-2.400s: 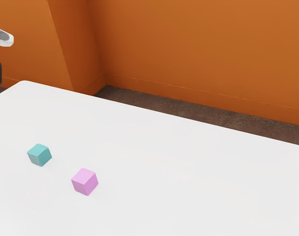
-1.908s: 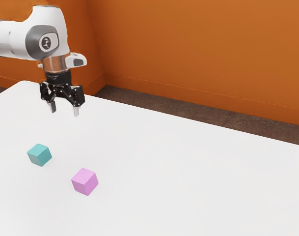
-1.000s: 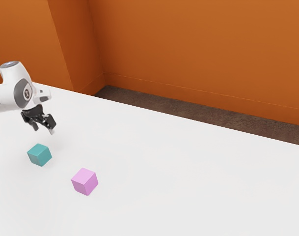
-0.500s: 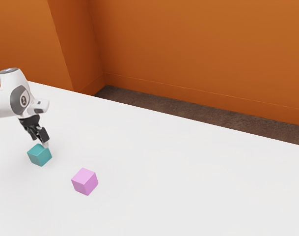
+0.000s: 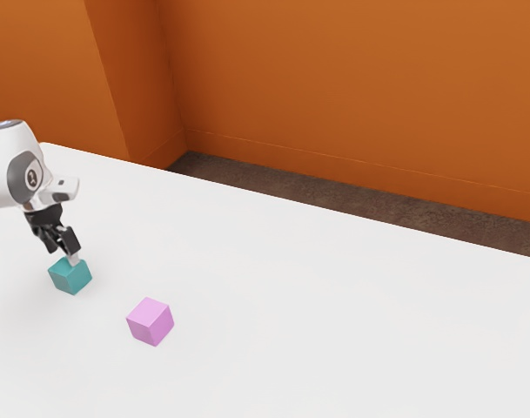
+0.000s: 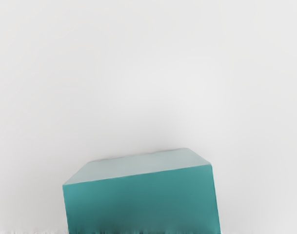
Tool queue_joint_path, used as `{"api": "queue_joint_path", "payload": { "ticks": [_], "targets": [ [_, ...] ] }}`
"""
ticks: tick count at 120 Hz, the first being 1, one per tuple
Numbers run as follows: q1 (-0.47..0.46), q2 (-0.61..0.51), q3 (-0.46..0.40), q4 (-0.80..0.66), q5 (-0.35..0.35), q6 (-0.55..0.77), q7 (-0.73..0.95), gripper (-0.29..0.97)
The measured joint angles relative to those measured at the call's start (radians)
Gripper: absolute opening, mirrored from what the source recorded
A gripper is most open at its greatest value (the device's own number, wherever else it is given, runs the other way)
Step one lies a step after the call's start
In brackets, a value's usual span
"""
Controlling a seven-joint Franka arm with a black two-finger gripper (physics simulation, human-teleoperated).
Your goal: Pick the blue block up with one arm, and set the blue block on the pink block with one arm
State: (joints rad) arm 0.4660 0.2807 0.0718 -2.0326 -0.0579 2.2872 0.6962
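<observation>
The blue block [image 5: 70,276], teal in colour, rests on the white table [image 5: 334,305] near the exterior view's left. My gripper [image 5: 68,259] has come down right over it, open, with its fingertips at the block's top edge. The block still stands on the table. In the wrist view the blue block [image 6: 143,195] looms large just under my hand, one top face and one side face showing. The pink block [image 5: 150,320] sits on the table a short way toward the exterior view's right and front of the blue one, apart from it.
Orange walls [image 5: 352,87] stand behind the table, with a strip of brown floor [image 5: 360,200] between them and the table's far edge. A wide stretch of white tabletop lies to the exterior view's right of both blocks.
My arm swung in from the exterior view's upper left, then dropped toward the blue block. Over the last half second the hand only shifted slightly, at the block's top. Both blocks stayed put.
</observation>
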Motion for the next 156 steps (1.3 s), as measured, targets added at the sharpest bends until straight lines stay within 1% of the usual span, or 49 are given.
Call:
{"api": "queue_joint_path", "payload": {
  "ticks": [23,37,69,113,156],
  "targets": [
    [-0.012,-0.02,0.003,-0.032,0.005,-0.013,-0.065,0.66],
    [-0.031,-0.009,0.003,-0.031,0.006,-0.015,-0.095,0.66],
    [-0.02,0.022,0.006,0.003,0.012,-0.014,-0.135,0.66],
    [-0.017,0.049,0.005,0.007,0.053,0.005,-0.094,0.66],
    [-0.009,0.062,-0.002,0.009,0.048,0.018,-0.042,0.66]
  ]
}}
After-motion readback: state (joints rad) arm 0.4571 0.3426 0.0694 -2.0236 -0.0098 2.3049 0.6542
